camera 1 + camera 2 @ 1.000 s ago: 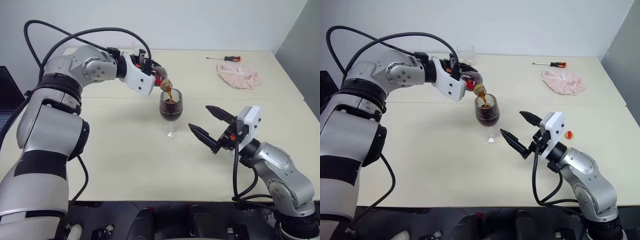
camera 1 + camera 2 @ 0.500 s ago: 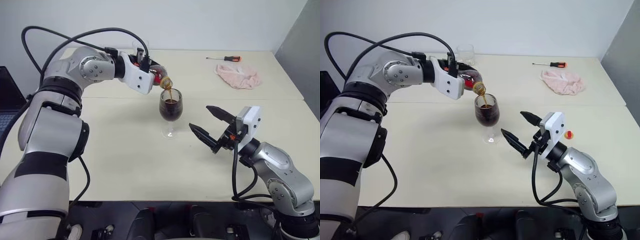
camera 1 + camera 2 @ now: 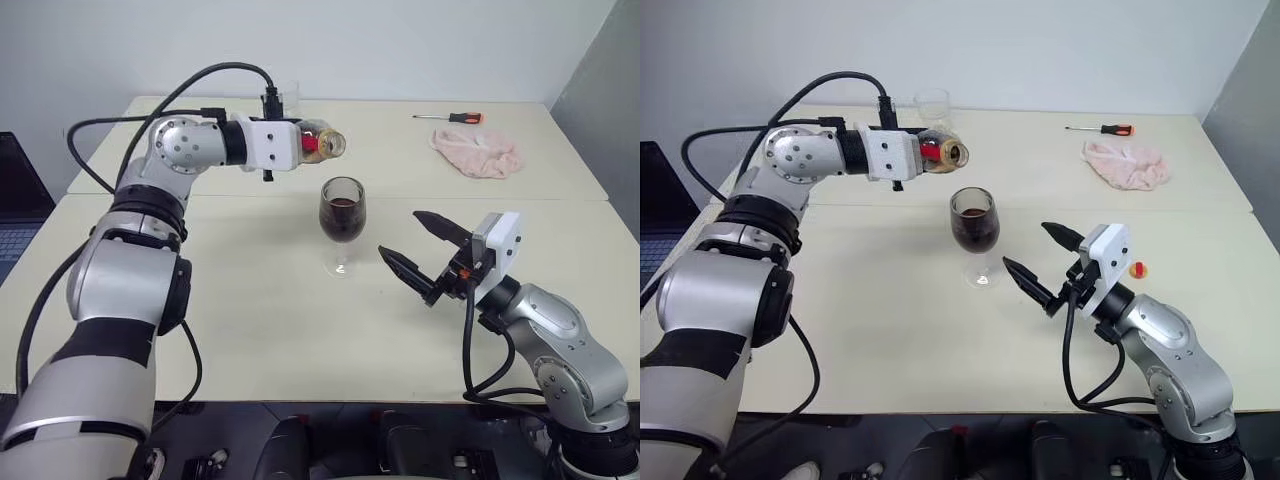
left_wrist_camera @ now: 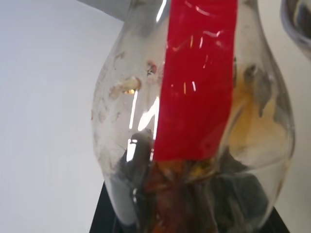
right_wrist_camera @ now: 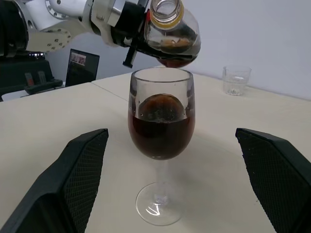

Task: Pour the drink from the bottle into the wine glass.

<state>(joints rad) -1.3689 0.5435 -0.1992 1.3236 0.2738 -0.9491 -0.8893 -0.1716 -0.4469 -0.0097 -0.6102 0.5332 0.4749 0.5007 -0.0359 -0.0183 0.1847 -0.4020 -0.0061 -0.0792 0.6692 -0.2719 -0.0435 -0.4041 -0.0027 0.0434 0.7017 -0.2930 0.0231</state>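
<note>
Left gripper [image 3: 923, 152] jaws clamped on the near-level bottle [image 3: 940, 152] above and behind the wine glass [image 3: 974, 235] part-full of dark drink [image 3: 974, 232], right gripper [image 3: 1045, 265] jaws spread empty beside it, on a cream worktop [image 3: 890, 330] below a white wall [image 3: 1040, 50].

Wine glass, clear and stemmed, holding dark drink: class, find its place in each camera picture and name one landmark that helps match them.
Left eye: clear stemmed wine glass, centre, on the cream table.
Right eye: wine glass, centre.
Right wrist: wine glass, between the open right pincer's black fingers.
Left wrist: cannot tell; a glass rim crosses one corner.
Shared landmark: the small clear plastic red-labelled bottle near its rim.
</note>
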